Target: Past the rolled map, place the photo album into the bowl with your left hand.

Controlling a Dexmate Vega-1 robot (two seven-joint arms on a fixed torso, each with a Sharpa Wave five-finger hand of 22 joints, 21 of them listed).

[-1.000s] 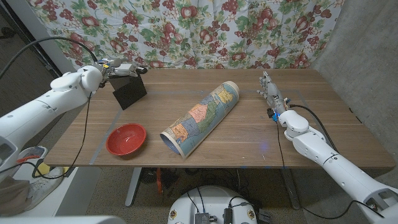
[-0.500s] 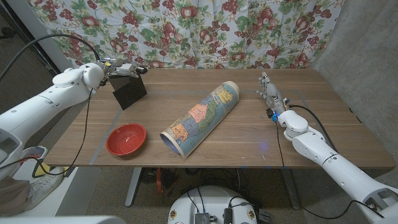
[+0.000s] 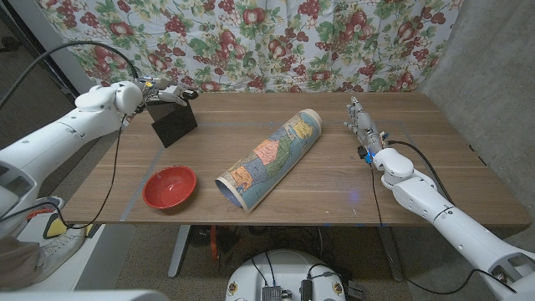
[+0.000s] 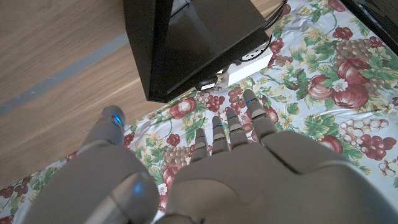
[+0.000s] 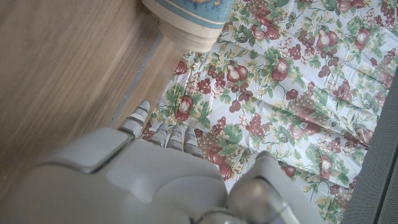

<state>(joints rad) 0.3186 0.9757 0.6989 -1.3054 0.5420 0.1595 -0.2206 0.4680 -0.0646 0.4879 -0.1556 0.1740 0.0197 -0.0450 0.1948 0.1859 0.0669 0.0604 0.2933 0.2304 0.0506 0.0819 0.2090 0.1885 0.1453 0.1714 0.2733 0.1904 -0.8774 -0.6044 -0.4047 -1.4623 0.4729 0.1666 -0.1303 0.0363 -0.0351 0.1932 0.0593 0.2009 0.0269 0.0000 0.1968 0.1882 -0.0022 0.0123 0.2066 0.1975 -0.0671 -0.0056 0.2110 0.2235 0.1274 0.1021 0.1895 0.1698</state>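
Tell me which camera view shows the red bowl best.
The head view: the red bowl sits whole and unobstructed near the table's front edge, left of the rolled map. The wrist views give nothing of the bowl to judge.

Glossy red bowl (image 3: 169,187), matt black photo album (image 3: 174,124), wood-grain table (image 3: 334,180).

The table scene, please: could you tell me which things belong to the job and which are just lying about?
Part of the job:
- photo album, black, standing on the table
- red bowl
- rolled map, lying between the two arms
- left hand, at the album's top edge

Just there:
- right hand, holding nothing
- floral curtain behind the table
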